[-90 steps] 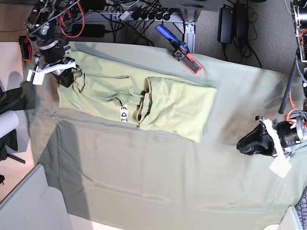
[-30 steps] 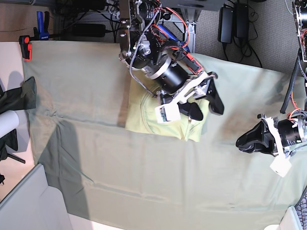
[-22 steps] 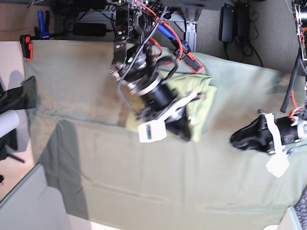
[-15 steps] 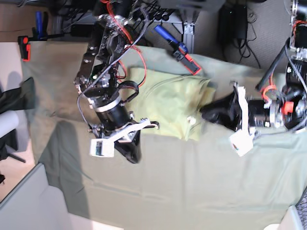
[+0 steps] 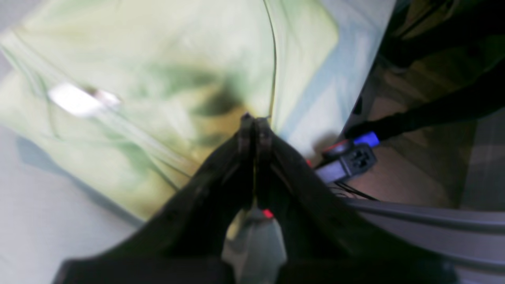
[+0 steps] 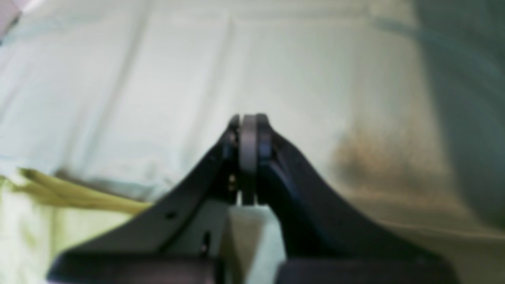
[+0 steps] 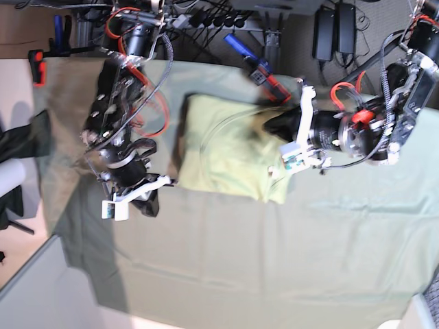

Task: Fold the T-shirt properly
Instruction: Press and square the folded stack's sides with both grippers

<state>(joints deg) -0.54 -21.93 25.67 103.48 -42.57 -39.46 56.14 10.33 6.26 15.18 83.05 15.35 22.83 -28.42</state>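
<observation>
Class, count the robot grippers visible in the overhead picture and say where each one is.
2. The left gripper is over the T-shirt at its right edge; the right gripper is over the table cloth, left of the shirt.

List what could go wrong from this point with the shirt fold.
1. The left gripper, shut at the edge of the folded T-shirt, may have caught cloth; pulling away could drag the fold open.
2. The clamp lies close behind that arm, so a backward swing might hit it.
3. The right gripper, shut on nothing beside the shirt, could snag the table cloth.
</observation>
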